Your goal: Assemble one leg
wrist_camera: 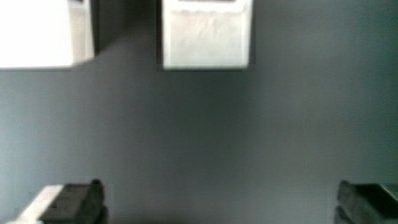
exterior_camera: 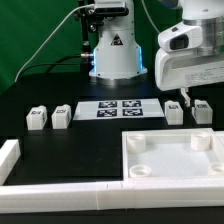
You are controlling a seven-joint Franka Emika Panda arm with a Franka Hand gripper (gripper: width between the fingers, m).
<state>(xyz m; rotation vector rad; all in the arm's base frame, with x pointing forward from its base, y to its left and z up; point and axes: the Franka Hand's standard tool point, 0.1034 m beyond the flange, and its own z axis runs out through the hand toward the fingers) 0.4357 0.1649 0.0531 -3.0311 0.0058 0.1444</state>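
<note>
Four small white legs with black-and-white tags stand on the black table: two at the exterior view's left (exterior_camera: 38, 118) (exterior_camera: 61, 115) and two at the right (exterior_camera: 174, 112) (exterior_camera: 201, 112). My gripper (exterior_camera: 186, 96) hangs over bare table beside the two right legs, with its jaws wide apart and nothing between them. In the wrist view the two fingers (wrist_camera: 68, 203) frame bare table, and two white legs (wrist_camera: 210, 34) (wrist_camera: 43, 34) lie ahead of them. The large white panel (exterior_camera: 175, 155) with round holes lies in front.
The marker board (exterior_camera: 118, 109) lies flat between the two pairs of legs. White border bars run along the front edge (exterior_camera: 90, 192) and at the left (exterior_camera: 8, 160). The robot base (exterior_camera: 115, 50) stands behind the marker board.
</note>
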